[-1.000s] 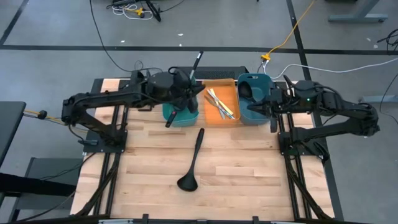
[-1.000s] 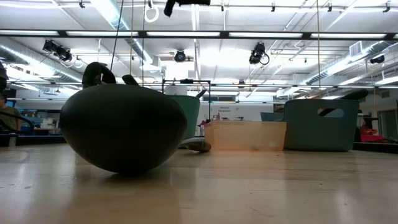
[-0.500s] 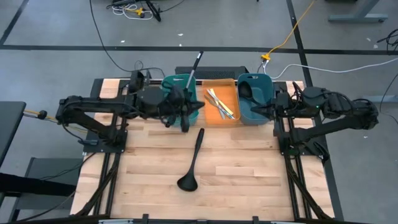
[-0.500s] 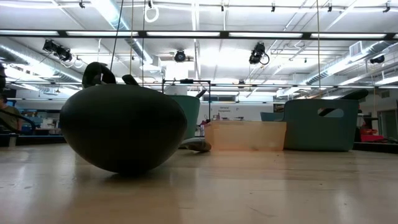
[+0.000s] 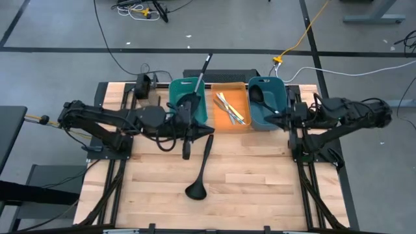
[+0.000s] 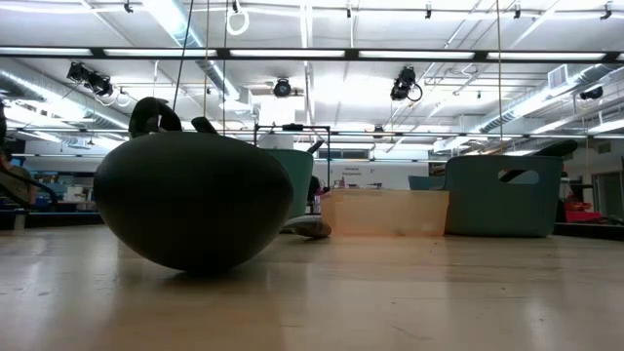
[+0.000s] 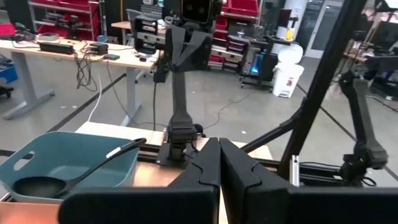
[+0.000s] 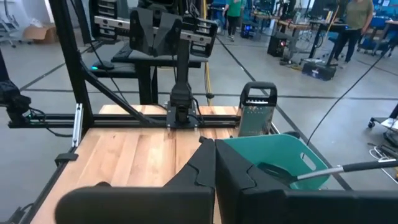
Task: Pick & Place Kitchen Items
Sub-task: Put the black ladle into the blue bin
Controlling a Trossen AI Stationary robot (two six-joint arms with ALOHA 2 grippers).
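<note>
Wooden slatted surface (image 5: 247, 175) carries one black plastic ladle (image 5: 201, 169) mid-table. My left gripper (image 5: 186, 151) sits closed, empty, beside its handle; right gripper (image 5: 278, 114) closed, empty, by the right teal bin (image 5: 265, 117). I'd open wide, then straddle the handle squarely.

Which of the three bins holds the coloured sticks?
The orange bin, standing in the middle between the two teal bins, which hold black utensils.

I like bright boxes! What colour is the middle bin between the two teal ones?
The middle bin is orange, clearest in the high view.
</note>
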